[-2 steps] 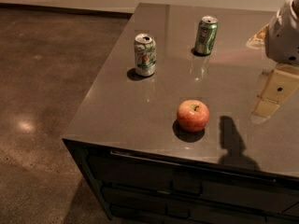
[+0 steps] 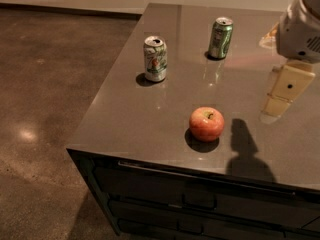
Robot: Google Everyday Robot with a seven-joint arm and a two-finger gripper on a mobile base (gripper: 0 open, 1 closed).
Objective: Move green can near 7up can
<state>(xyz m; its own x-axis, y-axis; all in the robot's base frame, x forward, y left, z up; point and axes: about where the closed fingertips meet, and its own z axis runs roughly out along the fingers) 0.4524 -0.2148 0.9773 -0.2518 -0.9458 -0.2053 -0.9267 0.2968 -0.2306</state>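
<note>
A dark, glossy floor (image 2: 45, 84) filled the left side of the scene. A large grey table (image 2: 135, 129) with a smooth, faintly reflective top stood on it, with dark drawer fronts (image 2: 200, 199) along its near edge.

The robot's arm (image 2: 300, 31) came in from the upper right corner, a bulky white housing held above the table's right side. Below it the gripper (image 2: 280, 96), a cream-coloured piece, pointed down and slightly left, its tip well above the tabletop. The claw was spread wide open; it held nothing. Its shadow (image 2: 245, 144) fell on the table toward the near edge.

A red apple (image 2: 206, 123) sat near the front of the table, left of the gripper and apart from it.

The green can (image 2: 220, 38) stood upright toward the far side of the table, well apart from the gripper. The 7up can (image 2: 155, 58) stood upright to its left and a little nearer, close to the table's left edge, with a clear gap between the two cans.
</note>
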